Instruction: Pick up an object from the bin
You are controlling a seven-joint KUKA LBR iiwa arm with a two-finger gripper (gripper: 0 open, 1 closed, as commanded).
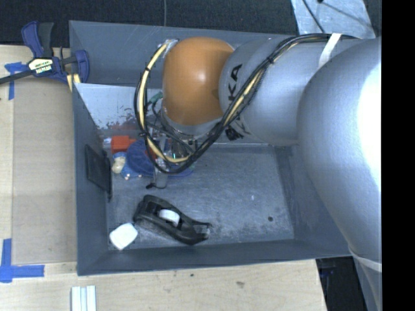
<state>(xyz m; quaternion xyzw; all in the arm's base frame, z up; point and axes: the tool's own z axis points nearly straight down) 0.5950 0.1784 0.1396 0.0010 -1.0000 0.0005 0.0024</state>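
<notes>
My end effector (160,172) hangs low in the bin (259,193), over the edge of a crumpled blue thing (138,161) that lies just toward the bin's clamp-side wall. I cannot tell whether it is apart or together.

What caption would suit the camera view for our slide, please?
Arm's wrist hangs over a blue object; black tape dispenser nearby.

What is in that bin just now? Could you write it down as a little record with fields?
container: grey metal bin
claw: low over the heap at the view's upper left
nearest things: blue thing, red-orange block, small cream piece
left wall: flat black piece
front: black tape dispenser, white lump
</notes>
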